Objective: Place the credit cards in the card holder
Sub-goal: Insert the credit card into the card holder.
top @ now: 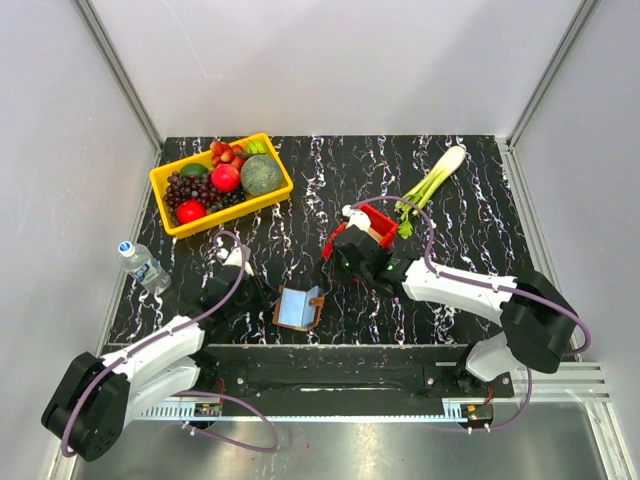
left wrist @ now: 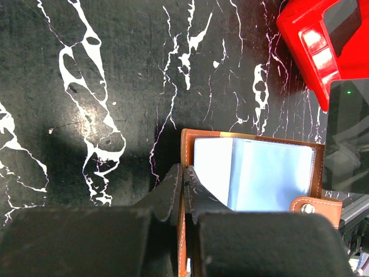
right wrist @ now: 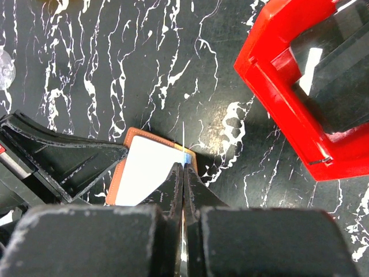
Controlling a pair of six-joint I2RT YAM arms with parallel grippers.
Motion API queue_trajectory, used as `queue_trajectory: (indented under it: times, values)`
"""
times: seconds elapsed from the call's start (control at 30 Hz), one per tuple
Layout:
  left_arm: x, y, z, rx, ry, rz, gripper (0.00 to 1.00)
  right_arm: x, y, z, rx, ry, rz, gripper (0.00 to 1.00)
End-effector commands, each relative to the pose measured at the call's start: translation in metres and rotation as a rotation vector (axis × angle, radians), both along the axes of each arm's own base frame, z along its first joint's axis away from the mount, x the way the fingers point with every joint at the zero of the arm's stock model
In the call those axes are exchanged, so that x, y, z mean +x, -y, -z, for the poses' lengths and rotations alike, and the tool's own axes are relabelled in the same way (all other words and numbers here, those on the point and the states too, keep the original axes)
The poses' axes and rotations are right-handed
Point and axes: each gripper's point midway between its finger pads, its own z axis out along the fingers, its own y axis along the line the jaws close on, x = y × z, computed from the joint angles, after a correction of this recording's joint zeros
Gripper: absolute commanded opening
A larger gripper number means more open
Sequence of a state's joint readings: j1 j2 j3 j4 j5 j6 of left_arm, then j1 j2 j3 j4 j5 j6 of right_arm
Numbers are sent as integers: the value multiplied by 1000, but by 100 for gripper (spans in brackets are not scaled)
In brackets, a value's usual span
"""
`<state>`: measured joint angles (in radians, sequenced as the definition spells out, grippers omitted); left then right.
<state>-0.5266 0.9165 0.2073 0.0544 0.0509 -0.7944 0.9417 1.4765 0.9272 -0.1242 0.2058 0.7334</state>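
Note:
The brown leather card holder [top: 297, 308] lies open near the front middle of the table, its pale blue inside showing [left wrist: 253, 173]. My left gripper [left wrist: 184, 184] is shut on the holder's left leather edge [left wrist: 183, 231]; it also shows in the top view [top: 270, 300]. My right gripper [right wrist: 183, 170] is shut on a thin credit card [right wrist: 183, 138], seen edge-on, whitish with a light blue bit, just above the holder's right edge [right wrist: 147, 170]. In the top view the right gripper [top: 335, 275] sits between the holder and the red bin [top: 352, 228]. Dark cards [right wrist: 337, 86] lie in the bin.
A yellow basket [top: 165, 180] of fruit stands at the back left. A water bottle [top: 143, 265] stands at the left edge. A leek [top: 432, 178] lies at the back right. The red bin [right wrist: 277, 98] is close on the right gripper's right.

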Motion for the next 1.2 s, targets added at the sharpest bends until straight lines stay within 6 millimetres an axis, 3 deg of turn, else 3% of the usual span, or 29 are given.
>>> queue_trajectory:
  times: [0.0, 0.1, 0.37, 0.57, 0.63, 0.77, 1.0, 1.17]
  values:
    - [11, 1, -16, -16, 56, -23, 0, -3, -11, -14, 40, 0, -42, 0]
    - [11, 1, -15, -11, 52, -26, 0, -4, -15, -12, 49, -26, -39, 0]
    - [6, 6, -9, -33, 36, -31, 0, -7, -28, 16, 57, -127, -22, 0]
    - [4, 11, -9, -56, 41, -42, 0, -9, -54, 1, 195, -112, -103, 0]
    - [4, 10, -7, -51, 37, -48, 0, -14, -60, 5, 203, -143, -129, 0]
    - [4, 7, -8, -51, 44, -66, 0, -10, -58, 15, 166, -161, -95, 0]
    - [4, -3, -12, -33, 63, -107, 0, -10, -27, 34, 22, -155, -34, 0]
    - [3, -9, -10, -17, 61, -126, 0, -12, -19, 24, 35, -109, -45, 0]
